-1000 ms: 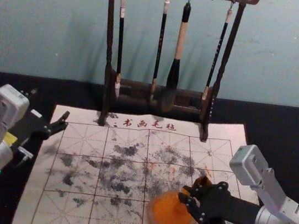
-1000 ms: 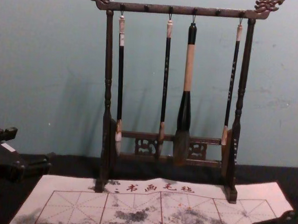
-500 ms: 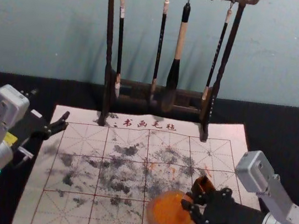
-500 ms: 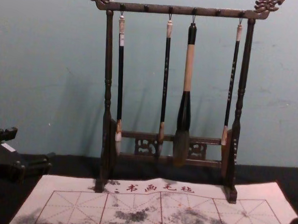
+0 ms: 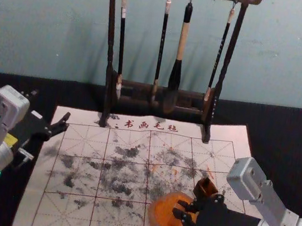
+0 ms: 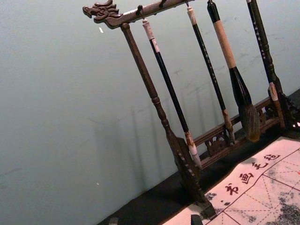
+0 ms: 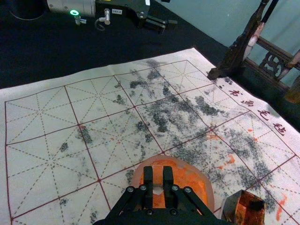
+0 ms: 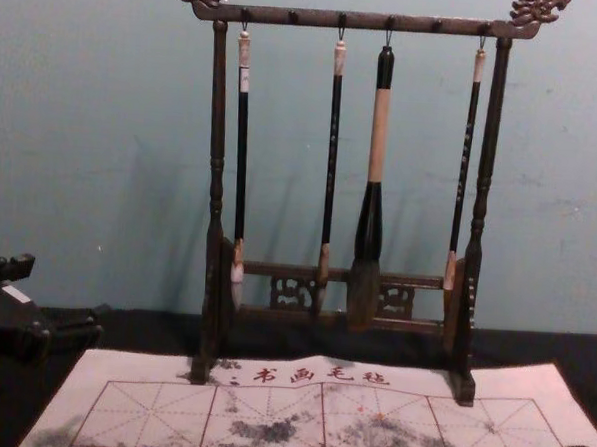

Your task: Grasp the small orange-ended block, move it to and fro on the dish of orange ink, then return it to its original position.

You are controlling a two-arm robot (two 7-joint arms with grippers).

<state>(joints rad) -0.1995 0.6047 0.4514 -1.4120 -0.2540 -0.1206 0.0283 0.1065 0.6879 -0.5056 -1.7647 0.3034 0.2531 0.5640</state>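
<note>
My right gripper [image 5: 177,208] is over the right part of the dish of orange ink [image 5: 165,222]. In the right wrist view my right gripper [image 7: 158,178] is shut on a small block [image 7: 158,174], orange-brown above and whitish lower down, in front of the orange-stained dish [image 7: 190,180]. How far the block touches the ink I cannot tell. Close beside the gripper stands an open, amber-brown stained container [image 5: 205,188]. My left gripper [image 5: 49,109] is parked at the left edge of the felt; in the left wrist view the left gripper [image 6: 154,220] has its tips wide apart.
A white gridded felt [image 5: 69,214] with black and orange stains covers the middle of the dark table [image 5: 289,132]. At its back edge stands a wooden rack [image 5: 111,45] with several hanging brushes [image 5: 180,50].
My right gripper first shifted rightward, off the dish's middle, then came back left and nearer the robot, over the dish, with the block still held. The left arm has stayed still.
</note>
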